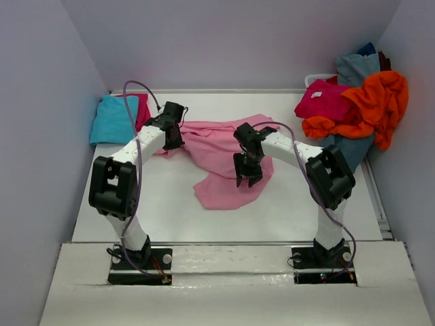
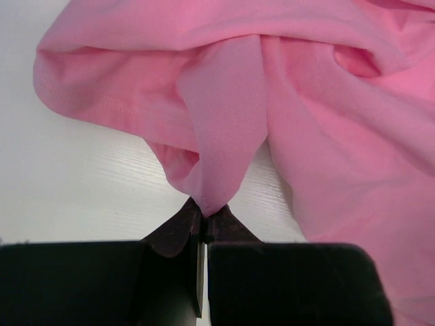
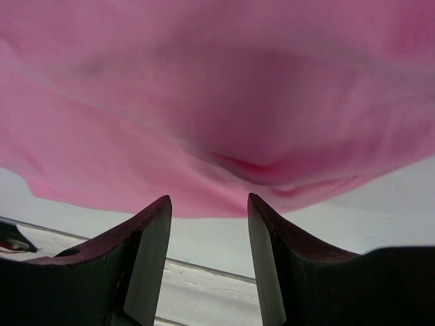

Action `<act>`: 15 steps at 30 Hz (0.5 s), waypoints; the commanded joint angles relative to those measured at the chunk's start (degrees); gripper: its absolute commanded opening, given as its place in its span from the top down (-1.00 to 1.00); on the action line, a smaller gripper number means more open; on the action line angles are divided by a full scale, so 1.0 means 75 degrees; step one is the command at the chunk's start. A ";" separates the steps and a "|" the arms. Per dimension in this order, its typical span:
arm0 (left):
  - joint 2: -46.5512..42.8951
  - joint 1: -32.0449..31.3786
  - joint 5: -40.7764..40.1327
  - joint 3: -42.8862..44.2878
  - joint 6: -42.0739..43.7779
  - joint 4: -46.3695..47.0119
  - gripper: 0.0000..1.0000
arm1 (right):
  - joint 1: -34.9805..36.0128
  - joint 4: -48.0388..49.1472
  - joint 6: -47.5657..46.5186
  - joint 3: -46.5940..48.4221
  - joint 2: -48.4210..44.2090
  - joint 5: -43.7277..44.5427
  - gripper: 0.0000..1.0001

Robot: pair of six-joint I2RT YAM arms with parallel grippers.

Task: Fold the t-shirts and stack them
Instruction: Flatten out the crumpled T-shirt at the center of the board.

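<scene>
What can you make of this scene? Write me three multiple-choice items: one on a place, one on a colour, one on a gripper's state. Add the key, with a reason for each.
1. Where does the turquoise t-shirt lie?
A. at the far left corner of the table
B. in the middle of the near edge
C. at the far right corner

2. What colour is the cloth that the left gripper pinches?
A. orange
B. light pink
C. grey-blue

3. How does the right gripper stand?
A. shut on cloth
B. out of view
C. open, with nothing between its fingers

Key:
1 A: the top view shows it there, beside the left wall.
2 B: the left wrist view shows a fold of the light pink t-shirt caught between closed fingers.
3 C: the right wrist view shows a clear gap between the fingers, with the cloth beyond them.
</scene>
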 commanded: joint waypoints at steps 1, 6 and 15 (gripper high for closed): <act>0.0048 0.0021 -0.0049 0.0441 0.0110 -0.0071 0.89 | 0.0074 0.0219 -0.0196 0.1144 0.0412 -0.0503 -0.06; 0.0141 0.0021 -0.0049 0.0488 0.0145 -0.0071 0.89 | 0.0214 0.0313 -0.0220 0.1496 0.0916 -0.0726 -0.03; 0.0247 0.0021 -0.0049 0.0617 0.0192 -0.0094 0.89 | 0.0437 0.0699 -0.0185 0.1063 0.1444 -0.1054 0.01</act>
